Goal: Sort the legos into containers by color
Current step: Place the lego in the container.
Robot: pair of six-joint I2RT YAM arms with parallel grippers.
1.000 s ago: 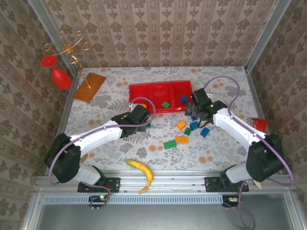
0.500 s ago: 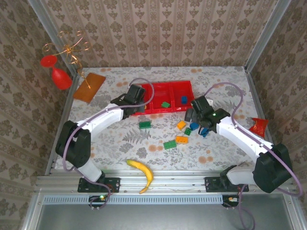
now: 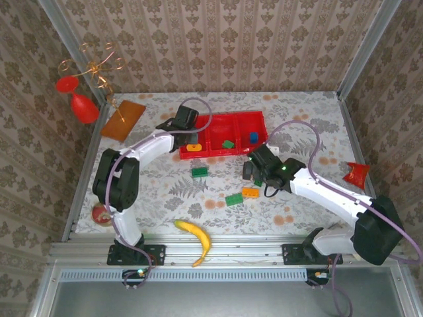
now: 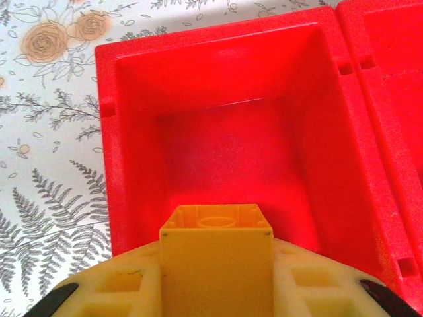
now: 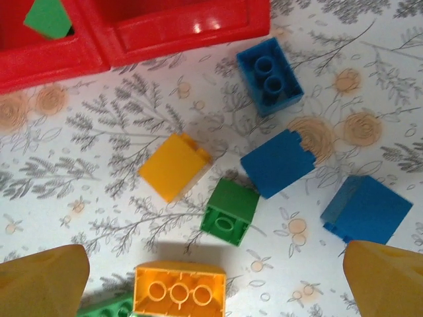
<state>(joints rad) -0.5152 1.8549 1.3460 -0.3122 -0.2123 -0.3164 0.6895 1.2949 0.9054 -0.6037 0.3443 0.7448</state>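
Left gripper (image 4: 217,297), upper centre, is clamped on an orange brick (image 4: 217,244) over the leftmost compartment of the red tray (image 4: 106,132). Right gripper (image 3: 256,173) gapes wide and empty above loose legos (image 5: 275,162) on the worktop (image 3: 158,191); a banana (image 3: 195,238) lies bottom centre.

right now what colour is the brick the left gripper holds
Orange-yellow; the brick shows best in the left wrist view.
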